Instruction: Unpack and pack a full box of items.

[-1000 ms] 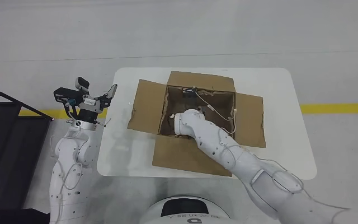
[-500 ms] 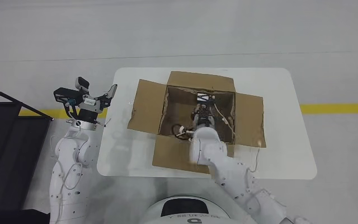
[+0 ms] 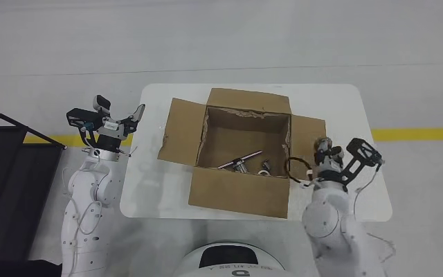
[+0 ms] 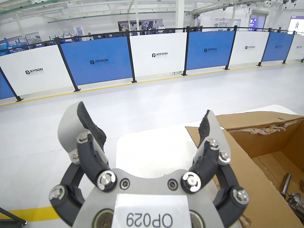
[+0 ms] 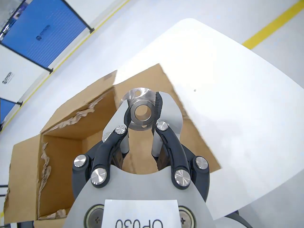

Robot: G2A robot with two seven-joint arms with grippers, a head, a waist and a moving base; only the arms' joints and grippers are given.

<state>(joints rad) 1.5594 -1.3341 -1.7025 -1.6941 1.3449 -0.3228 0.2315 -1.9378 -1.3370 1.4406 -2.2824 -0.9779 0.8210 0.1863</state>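
An open cardboard box (image 3: 246,102) sits mid-table with its flaps spread. Inside lie a metal rod (image 3: 240,160) and another small metal part (image 3: 266,167). My right gripper (image 3: 324,148) hangs above the box's right flap (image 3: 308,142), shut on a round metal flange (image 5: 142,112) with a hole through its centre. In the right wrist view the gripper (image 5: 142,113) has the box (image 5: 71,119) below it. My left gripper (image 3: 121,109) is off the table's left edge, open with nothing between its fingers. In the left wrist view that gripper (image 4: 144,124) faces the open floor and the barriers, with the box (image 4: 249,129) and its metal parts (image 4: 286,183) off to the right.
The white table (image 3: 346,111) has bare surface to the right of the box and a narrower strip on the left. A dark rack (image 3: 17,166) stands on the floor at far left. A yellow line (image 3: 408,133) crosses the floor.
My right arm has come up out of the box and swung right, ending over the right flap with the flange in its gripper. The left arm has not moved.
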